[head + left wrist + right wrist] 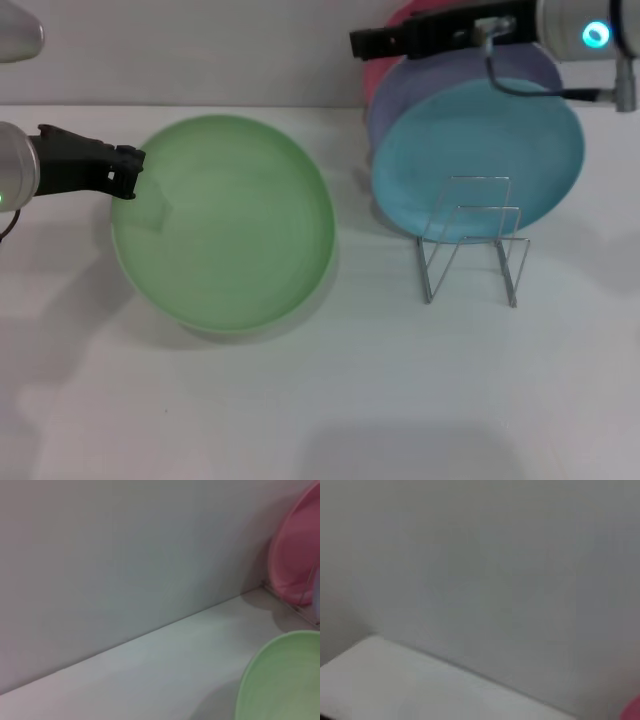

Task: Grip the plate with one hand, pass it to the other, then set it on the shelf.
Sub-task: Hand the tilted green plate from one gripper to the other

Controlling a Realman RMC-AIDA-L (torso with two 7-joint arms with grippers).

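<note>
The light green plate [235, 225] is at the left middle of the white table in the head view, with a shadow under its near edge. My left gripper [133, 178], on the wrist with the green light, is shut on the plate's left rim; its shadow shows as a dark patch on the plate. The plate's rim also shows in the left wrist view [285, 680]. My right gripper [365, 42], on the wrist with the cyan ring, is held high at the back right, above the other plates. The wire shelf [470, 245] stands to the right of the green plate.
A sky-blue plate [480, 150] leans upright in the shelf, with a lavender plate [440, 75] and a pink plate [385, 70] behind it. The pink plate also shows in the left wrist view [297, 555]. A grey wall [200, 50] runs along the table's back.
</note>
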